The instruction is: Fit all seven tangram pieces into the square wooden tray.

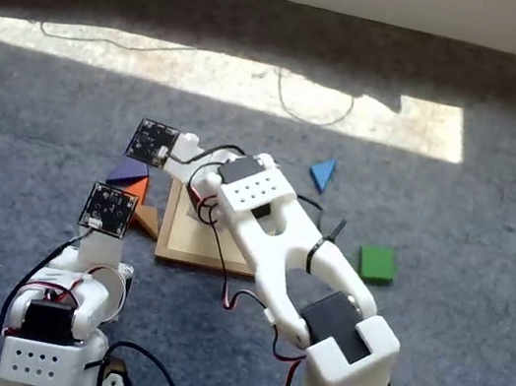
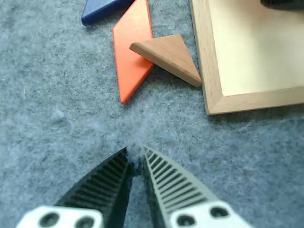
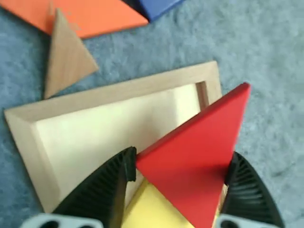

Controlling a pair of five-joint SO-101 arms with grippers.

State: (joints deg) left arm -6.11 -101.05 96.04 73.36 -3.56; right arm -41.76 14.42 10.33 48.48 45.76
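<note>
The right gripper [image 3: 180,164] is clamped on a red triangle [image 3: 204,137] over the wooden tray [image 3: 118,90], the triangle's long edge running from one finger out to a sharp corner that pokes past the tray's corner, a yellow piece [image 3: 152,209] beneath it. The left gripper [image 2: 135,154] hangs over the carpet [image 2: 57,118] with fingers pressed together on nothing, facing an orange parallelogram [image 2: 133,47] whose long axis lies roughly along the tray's side rim, a plain wooden triangle [image 2: 166,54] resting partly on it. A blue triangle [image 1: 322,172] and a green square [image 1: 376,264] lie apart on the tray's other side.
</note>
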